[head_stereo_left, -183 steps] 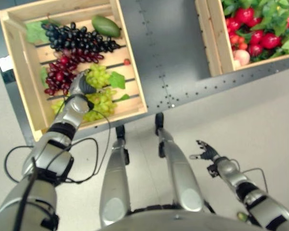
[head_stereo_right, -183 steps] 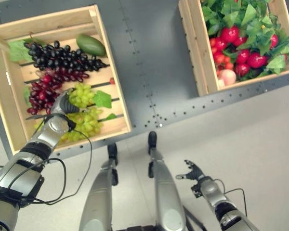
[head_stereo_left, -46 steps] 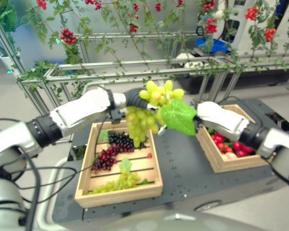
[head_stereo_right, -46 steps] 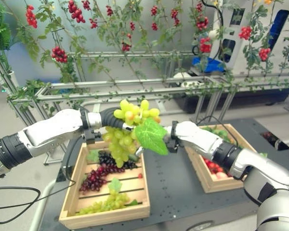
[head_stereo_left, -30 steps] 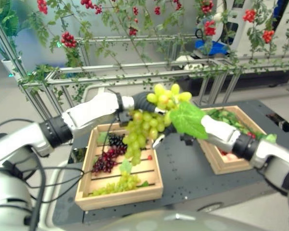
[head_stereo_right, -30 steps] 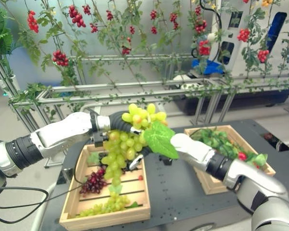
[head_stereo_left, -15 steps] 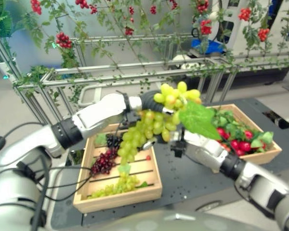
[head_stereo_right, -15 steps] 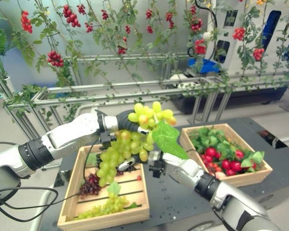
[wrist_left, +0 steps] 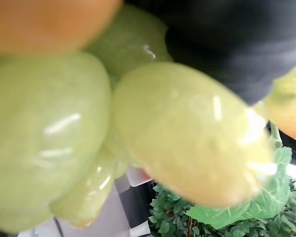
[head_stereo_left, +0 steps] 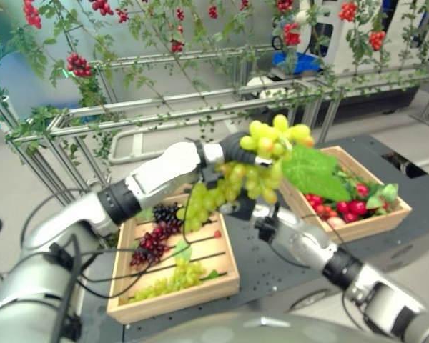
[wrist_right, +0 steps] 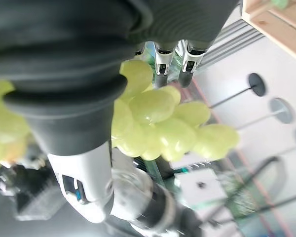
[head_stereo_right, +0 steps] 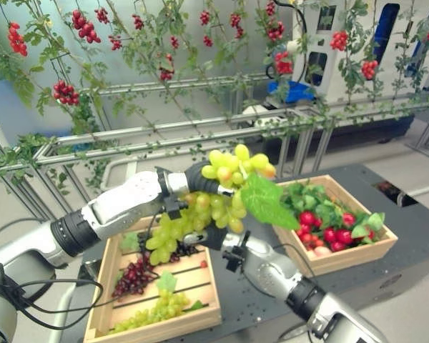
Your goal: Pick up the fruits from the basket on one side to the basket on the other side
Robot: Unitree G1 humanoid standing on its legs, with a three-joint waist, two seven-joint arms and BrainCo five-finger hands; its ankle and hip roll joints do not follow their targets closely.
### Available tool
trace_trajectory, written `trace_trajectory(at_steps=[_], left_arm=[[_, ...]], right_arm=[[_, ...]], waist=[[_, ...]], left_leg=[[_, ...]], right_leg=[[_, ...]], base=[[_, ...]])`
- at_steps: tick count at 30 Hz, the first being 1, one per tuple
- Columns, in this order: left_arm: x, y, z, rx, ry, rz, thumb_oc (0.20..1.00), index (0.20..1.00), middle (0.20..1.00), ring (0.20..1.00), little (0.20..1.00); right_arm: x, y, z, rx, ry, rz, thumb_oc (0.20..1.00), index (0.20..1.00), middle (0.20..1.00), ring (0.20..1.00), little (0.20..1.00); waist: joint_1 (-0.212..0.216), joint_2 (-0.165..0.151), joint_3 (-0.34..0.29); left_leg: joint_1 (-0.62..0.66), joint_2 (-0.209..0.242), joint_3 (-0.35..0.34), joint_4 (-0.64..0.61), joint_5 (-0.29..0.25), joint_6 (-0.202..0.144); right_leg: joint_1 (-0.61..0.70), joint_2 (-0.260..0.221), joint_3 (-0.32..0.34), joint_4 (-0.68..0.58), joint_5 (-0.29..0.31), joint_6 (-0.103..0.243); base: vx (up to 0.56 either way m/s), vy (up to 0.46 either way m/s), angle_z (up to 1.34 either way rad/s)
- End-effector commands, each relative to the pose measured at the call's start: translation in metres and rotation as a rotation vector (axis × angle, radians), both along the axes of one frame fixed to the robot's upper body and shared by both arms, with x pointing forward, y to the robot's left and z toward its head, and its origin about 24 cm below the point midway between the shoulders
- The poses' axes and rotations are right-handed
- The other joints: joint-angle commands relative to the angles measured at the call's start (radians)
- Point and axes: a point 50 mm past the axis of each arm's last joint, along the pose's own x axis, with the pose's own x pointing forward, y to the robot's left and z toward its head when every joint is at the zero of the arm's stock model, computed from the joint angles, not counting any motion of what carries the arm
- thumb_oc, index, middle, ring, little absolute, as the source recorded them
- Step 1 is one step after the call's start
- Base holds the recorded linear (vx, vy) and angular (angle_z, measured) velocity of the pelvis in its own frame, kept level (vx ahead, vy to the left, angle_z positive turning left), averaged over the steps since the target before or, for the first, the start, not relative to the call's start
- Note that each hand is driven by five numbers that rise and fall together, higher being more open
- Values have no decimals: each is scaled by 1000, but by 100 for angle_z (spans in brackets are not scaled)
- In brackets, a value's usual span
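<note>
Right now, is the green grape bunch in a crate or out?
Out: the green grape bunch hangs from the left hand, above the table between the two crates.

Yellow-green grapes (head_stereo_left: 261, 161) with a bright green leaf (head_stereo_left: 314, 174); pale wooden baskets (head_stereo_left: 173, 291) on a dark grey bench (head_stereo_left: 268, 268); dark purple and red grapes (head_stereo_left: 151, 239).
</note>
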Motion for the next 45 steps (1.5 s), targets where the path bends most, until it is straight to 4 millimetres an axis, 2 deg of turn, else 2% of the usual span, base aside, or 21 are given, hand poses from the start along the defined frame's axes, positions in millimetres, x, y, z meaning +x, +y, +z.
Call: trace_trajectory(at_steps=[1,14,15,16,17,19,36,45], left_arm=[[19,9,42,-147,-150,93,200,200,200,200,200],[25,17,42,-188,-150,156,200,200,200,200,200],[25,17,42,-190,-149,161,200,200,200,200,200],[25,17,42,-189,-149,160,200,200,200,200,200],[25,17,42,-190,-150,161,200,200,200,200,200],[26,18,43,-191,-154,165,200,200,200,200,200],[26,15,44,-211,-149,162,200,200,200,200,200],[25,19,41,-211,-137,160,200,200,200,200,200]], right_arm=[[13,12,38,195,-100,-51,1000,1000,1000,1000,1000],[20,1,44,290,-78,-149,1000,1000,1000,1000,1000],[20,1,45,294,-77,-153,953,953,953,953,953],[21,1,45,296,-77,-159,831,831,831,831,831],[22,-1,44,298,-74,-171,316,316,316,316,316],[24,-2,44,298,-72,-186,200,200,200,200,200],[25,0,47,302,-77,-178,200,200,200,200,200],[25,-5,42,257,-78,-175,200,200,200,200,200]], waist=[[6,-51,-5],[4,-51,-10],[5,-51,-11],[4,-51,-10],[5,-50,-10],[5,-49,-9],[10,-49,-11],[8,-50,-12]], left_leg=[[-26,-35,4,45,-45,16],[-27,-37,2,43,-45,19],[-27,-37,2,43,-45,19],[-27,-38,1,44,-45,19],[-27,-38,1,44,-46,19],[-26,-38,0,43,-46,19],[-26,-40,-2,44,-48,21],[-26,-39,-1,45,-48,22]], right_leg=[[12,-38,-8,65,-25,83],[8,-38,-10,66,-25,83],[8,-38,-9,67,-26,82],[9,-38,-9,68,-26,82],[10,-38,-10,69,-27,82],[9,-39,-11,69,-27,82],[10,-42,-14,68,-25,84],[7,-41,-11,69,-26,83]], base=[[0,0,0],[0,0,0],[0,0,0],[0,0,0],[0,0,0],[0,0,0],[0,0,0],[0,0,0]])
